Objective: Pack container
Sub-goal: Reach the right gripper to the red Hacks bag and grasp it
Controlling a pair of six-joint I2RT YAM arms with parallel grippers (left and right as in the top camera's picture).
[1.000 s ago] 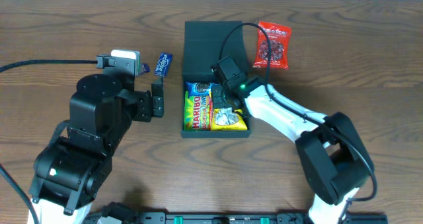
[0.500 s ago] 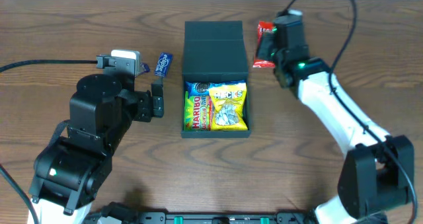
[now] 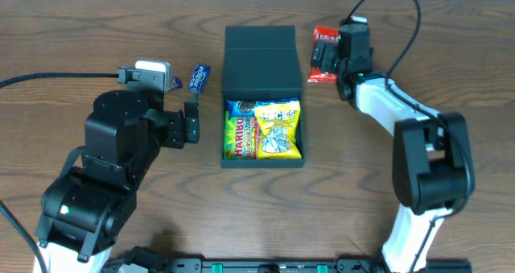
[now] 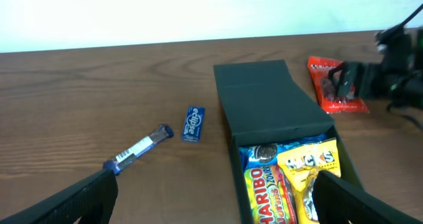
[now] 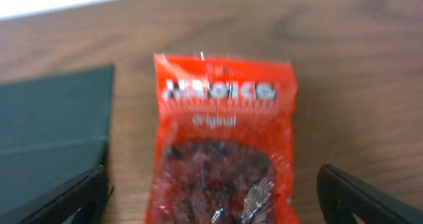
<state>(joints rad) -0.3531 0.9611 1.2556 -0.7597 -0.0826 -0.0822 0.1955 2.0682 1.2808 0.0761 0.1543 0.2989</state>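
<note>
1. Nearest my side of the bench (image 3: 451, 120), toward its left edge, my left gripper (image 4: 213, 184) hangs just beside the box's left wall. Its jaws are spread wide with nothing between them.
2. The box (image 3: 263, 163) sits mid-bench, about halfway between the left and right edges. It is open, and its lid (image 3: 259, 59) is folded back flat toward the far edge.
3. A gummy bag (image 3: 236, 134) and a yellow bag (image 3: 279, 130) already lie side by side inside it. So I judge the packing partly done.
4. Left of the lid, a small blue gum pack (image 3: 199, 77) lies loose on the wood. A blue-and-white tube (image 4: 139, 149) lies beyond it toward the left edge.
5. Farthest out, by the far edge and just right of the lid, lies the red bag (image 5: 221, 151).
6. My right gripper (image 5: 211, 184) hovers over it, jaws fully apart, one finger on either side of the bag. Neither finger is gripping it.
7. The step in hand looks to be fetching this red bag.
8. The next move calls for lowering until the fingers straddle the bag, then closing gently. The film looks slick and crinkly, so a pinch across the middle seems safer than one at a corner.
</note>
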